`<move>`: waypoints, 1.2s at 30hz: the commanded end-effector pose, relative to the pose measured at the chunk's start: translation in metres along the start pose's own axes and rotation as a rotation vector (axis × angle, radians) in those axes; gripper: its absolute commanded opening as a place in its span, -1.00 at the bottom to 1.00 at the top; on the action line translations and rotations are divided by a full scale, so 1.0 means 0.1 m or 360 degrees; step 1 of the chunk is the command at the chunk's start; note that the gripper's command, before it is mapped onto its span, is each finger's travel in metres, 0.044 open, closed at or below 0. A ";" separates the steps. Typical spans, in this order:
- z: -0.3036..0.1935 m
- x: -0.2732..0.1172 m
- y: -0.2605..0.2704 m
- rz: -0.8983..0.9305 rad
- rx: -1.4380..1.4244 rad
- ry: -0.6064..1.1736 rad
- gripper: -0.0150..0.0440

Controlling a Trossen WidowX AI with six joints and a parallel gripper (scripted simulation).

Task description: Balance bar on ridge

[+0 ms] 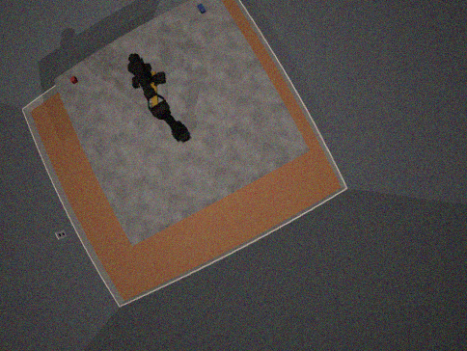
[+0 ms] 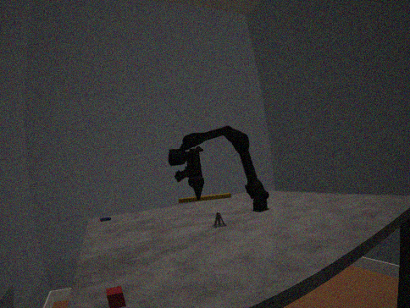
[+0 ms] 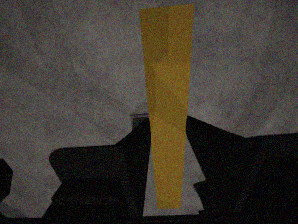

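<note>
The yellow bar (image 1: pixel 154 101) (image 2: pixel 218 196) (image 3: pixel 169 75) is held near its middle, up in the air, and looks close to level in the exterior view. My gripper (image 2: pixel 199 199) (image 3: pixel 166 121) is shut on it, with a dark finger on each side in the wrist view. The ridge (image 2: pixel 218 220) is a small grey-brown stand on the table, lower than the bar and right of the fingertips in the exterior view. The top view does not show it clearly near the arm. A small dark shape left of the bar in the wrist view may be part of it.
A red cube (image 1: pixel 73 80) (image 2: pixel 115 297) and a small blue block (image 1: pixel 202 9) (image 2: pixel 105 219) lie on the grey table (image 1: pixel 203 159) (image 2: pixel 169 258), far from the ridge. The arm's base (image 1: pixel 181 132) (image 2: pixel 260 204) stands behind and right of the ridge in the exterior view.
</note>
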State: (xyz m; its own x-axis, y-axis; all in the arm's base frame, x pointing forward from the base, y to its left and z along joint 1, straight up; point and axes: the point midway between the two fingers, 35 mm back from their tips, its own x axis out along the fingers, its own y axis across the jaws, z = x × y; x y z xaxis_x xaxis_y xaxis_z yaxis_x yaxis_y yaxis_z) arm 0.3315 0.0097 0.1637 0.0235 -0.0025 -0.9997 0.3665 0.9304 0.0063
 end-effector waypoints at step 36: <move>-0.47 0.33 0.42 0.0013 -0.0022 0.0002 -0.49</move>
State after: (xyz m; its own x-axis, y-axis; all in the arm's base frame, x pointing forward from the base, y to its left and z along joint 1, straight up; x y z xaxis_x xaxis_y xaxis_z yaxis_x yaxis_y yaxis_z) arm 0.3043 0.0650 0.1342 0.0259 0.0019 -0.9997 0.3504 0.9365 0.0109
